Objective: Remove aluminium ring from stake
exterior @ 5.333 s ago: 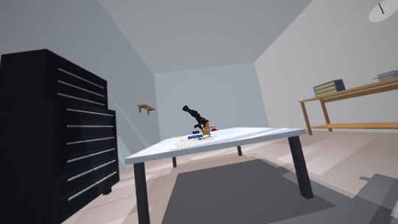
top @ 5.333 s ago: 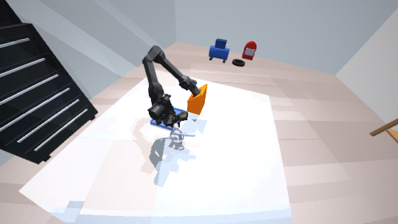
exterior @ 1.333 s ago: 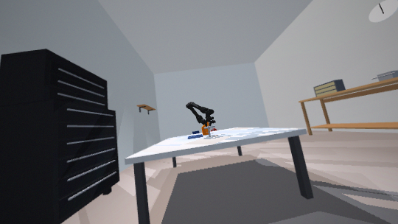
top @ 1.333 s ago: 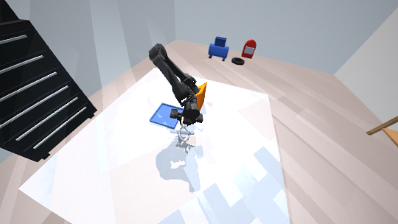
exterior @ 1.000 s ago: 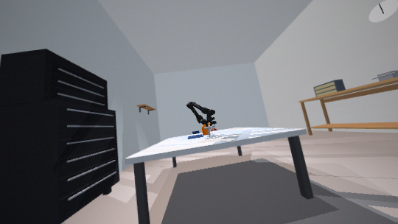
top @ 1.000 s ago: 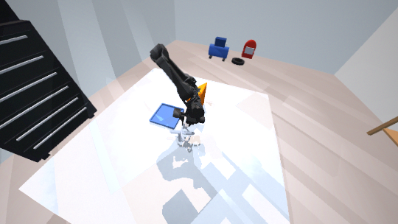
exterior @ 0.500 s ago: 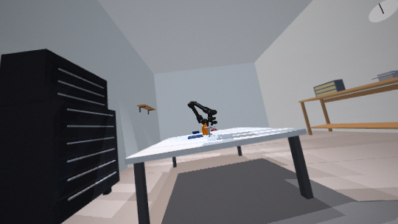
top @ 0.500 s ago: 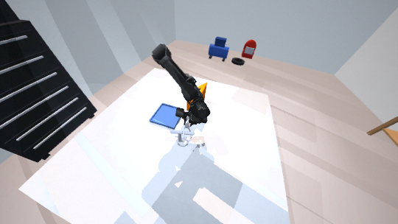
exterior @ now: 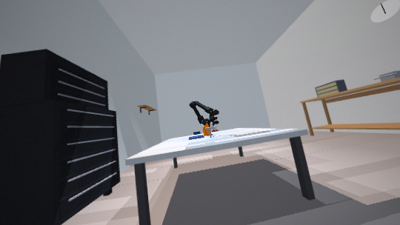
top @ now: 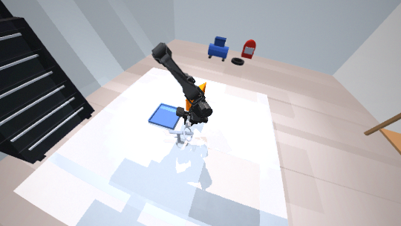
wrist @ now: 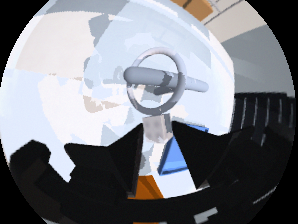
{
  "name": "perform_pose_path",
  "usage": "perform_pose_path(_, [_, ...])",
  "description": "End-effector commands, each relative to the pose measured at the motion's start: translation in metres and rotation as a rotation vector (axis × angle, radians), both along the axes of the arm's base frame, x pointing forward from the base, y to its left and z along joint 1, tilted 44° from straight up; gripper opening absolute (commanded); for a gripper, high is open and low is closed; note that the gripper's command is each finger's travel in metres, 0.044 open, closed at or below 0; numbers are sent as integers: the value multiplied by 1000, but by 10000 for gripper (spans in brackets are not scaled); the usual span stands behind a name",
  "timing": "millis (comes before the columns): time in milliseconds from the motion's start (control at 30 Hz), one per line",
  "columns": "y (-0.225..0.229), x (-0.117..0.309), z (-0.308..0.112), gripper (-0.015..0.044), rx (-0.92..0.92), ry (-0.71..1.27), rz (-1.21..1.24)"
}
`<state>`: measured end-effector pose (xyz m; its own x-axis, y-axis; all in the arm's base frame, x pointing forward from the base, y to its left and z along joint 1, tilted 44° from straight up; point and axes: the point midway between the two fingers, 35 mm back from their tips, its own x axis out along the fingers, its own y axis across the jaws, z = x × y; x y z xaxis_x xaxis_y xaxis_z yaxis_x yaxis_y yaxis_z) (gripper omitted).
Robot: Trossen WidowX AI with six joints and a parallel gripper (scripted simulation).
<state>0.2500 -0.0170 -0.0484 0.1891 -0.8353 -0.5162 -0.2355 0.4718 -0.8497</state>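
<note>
Wrist view: the pincer (top: 188, 121) (exterior: 213, 122) (wrist: 157, 124) is closed on the ring's welded tab (wrist: 156, 130), a small pale block with a black finger on either side. The ring (top: 192, 133) (wrist: 156, 111) stands up beyond the tips, facing the camera, with the cross-bar (top: 176, 131) (exterior: 211, 128) (wrist: 146, 76) seeming to run through its opening: one bar end passes in front of the rim, while the other goes behind it. So the ring is up at the bar, not free of the stake (top: 179, 138) (exterior: 210, 133).

Pinching the tab makes sense, I think, since it leaves the hoop's opening unobstructed and lets the ring be turned on edge to thread over the bar. The likely next need is to ease it past one end without dragging; a hard pull could jam it or twist the tab in the grip.

The top view places the blue tray (top: 162, 125) (exterior: 196, 138) (wrist: 175, 172) beside the stake, close by on the table (top: 241, 111) (exterior: 222, 148) (wrist: 50, 95), with no ring in it; the wrist view catches only part of the tray. The exterior view shows the arm (top: 178, 76) (exterior: 201, 107) folded high over the work, but the ring is too small there to judge.
</note>
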Motion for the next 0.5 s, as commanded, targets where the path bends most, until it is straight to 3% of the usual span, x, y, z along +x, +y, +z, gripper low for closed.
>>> perform_pose_path(0, [5, 1, -1, 0, 4, -3, 0])
perform_pose_path(467, [13, 0, -4, 0, 4, -3, 0])
